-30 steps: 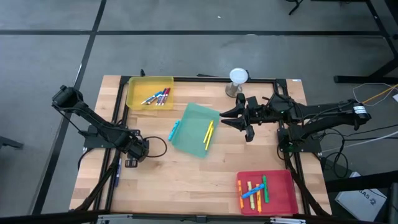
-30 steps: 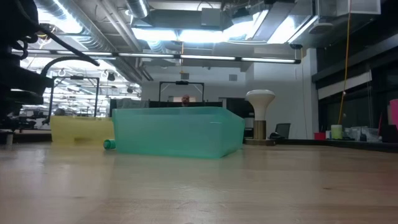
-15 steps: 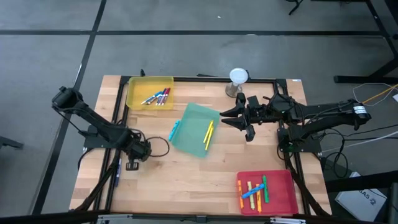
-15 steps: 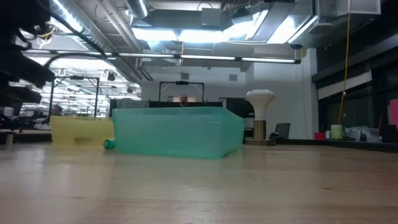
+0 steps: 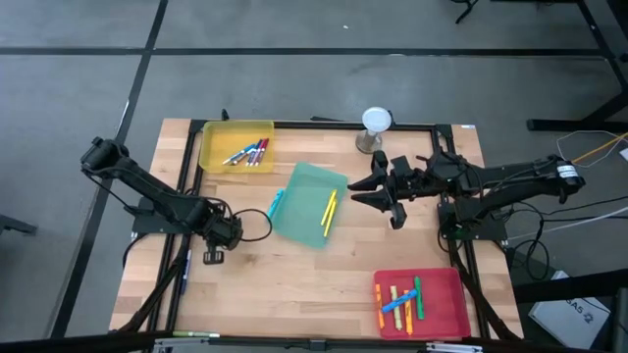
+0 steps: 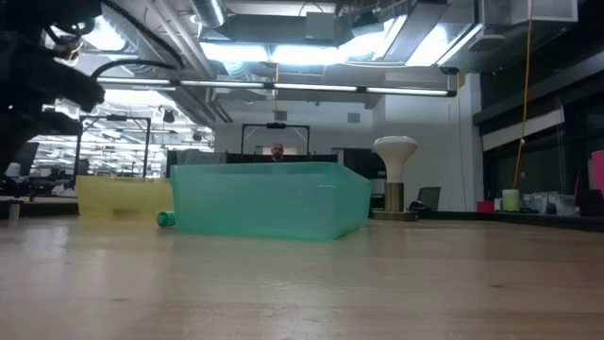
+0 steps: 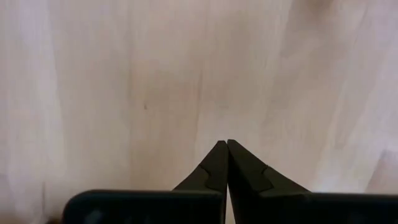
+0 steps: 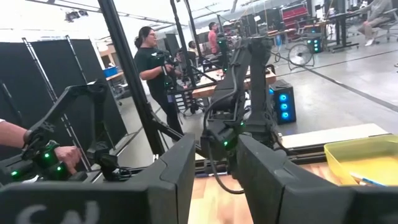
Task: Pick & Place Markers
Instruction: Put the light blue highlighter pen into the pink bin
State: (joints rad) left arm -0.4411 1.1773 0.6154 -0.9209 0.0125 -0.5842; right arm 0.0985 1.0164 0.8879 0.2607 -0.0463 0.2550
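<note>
Several markers (image 5: 247,153) lie in the yellow tray (image 5: 218,137) at the far left. A teal marker (image 5: 276,204) lies on the table against the green tray's (image 5: 299,221) left side, and two yellow markers lie inside that tray. Several more markers (image 5: 400,300) lie in the red tray (image 5: 446,304) at the near right. My left gripper (image 7: 226,144) points down over bare wood left of the green tray, shut with nothing between its fingers. My right gripper (image 5: 359,188) hangs level above the table, right of the green tray, open with nothing in it.
A white lamp-like stand (image 5: 376,124) rises at the far edge. A thin blue stick (image 5: 184,270) lies along the left frame rail. Bare wood stretches between the green tray and the near edge. People stand in the room beyond the table (image 8: 149,62).
My left gripper has risen and drifted a little toward the table's right, over bare wood. The markers and the trays stay where they were.
</note>
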